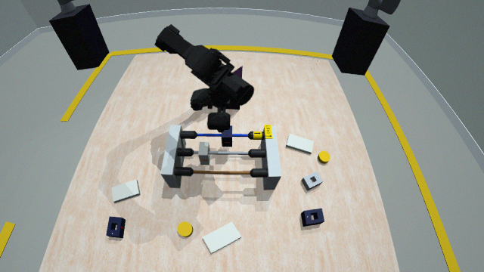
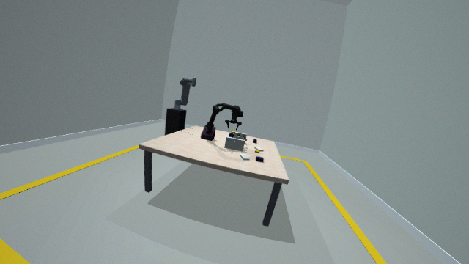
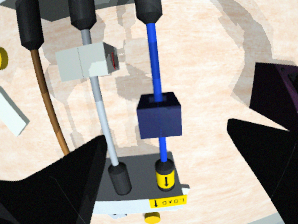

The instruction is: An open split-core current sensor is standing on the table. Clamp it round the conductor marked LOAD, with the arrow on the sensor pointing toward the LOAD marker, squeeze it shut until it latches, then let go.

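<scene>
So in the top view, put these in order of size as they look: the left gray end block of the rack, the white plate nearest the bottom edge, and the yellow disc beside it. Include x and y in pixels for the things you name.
1. Left end block (image 1: pixel 171 156)
2. White plate (image 1: pixel 221 238)
3. Yellow disc (image 1: pixel 184 229)

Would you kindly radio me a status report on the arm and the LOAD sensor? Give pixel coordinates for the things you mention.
Gripper (image 1: pixel 219 130) (image 2: pixel 233 127) (image 3: pixel 168 133) open, nothing held. Dark sensor (image 1: pixel 227 137) (image 3: pixel 161 120) round blue LOAD conductor (image 1: pixel 204 134) (image 3: pixel 154 60). Latch unconfirmed.
</scene>
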Motion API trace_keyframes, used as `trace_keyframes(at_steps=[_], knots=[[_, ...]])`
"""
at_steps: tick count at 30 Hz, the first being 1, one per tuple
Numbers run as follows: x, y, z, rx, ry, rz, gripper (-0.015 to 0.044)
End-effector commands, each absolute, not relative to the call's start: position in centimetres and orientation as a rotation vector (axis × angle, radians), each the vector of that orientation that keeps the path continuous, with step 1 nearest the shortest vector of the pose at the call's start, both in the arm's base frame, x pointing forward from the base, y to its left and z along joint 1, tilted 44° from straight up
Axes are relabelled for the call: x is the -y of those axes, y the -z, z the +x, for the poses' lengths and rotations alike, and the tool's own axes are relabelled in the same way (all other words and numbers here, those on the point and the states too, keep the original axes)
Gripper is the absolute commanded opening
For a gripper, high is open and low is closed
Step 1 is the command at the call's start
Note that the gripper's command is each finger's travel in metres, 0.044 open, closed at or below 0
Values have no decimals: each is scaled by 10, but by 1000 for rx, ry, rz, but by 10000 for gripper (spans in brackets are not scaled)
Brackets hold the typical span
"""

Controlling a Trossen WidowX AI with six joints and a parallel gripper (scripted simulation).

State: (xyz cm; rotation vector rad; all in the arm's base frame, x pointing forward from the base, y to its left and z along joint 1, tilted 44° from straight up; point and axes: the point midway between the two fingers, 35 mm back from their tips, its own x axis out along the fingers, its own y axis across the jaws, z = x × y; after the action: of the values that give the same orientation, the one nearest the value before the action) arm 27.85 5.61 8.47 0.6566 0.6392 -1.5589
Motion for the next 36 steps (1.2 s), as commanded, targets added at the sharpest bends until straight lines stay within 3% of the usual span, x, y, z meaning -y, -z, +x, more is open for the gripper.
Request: trace_keyframes(at_steps=[1, 23, 36], knots=[[-56, -85, 278, -640, 1563, 658, 440], [-57, -83, 277, -640, 1554, 642, 440], [-102, -18, 191, -504, 945, -456, 440]])
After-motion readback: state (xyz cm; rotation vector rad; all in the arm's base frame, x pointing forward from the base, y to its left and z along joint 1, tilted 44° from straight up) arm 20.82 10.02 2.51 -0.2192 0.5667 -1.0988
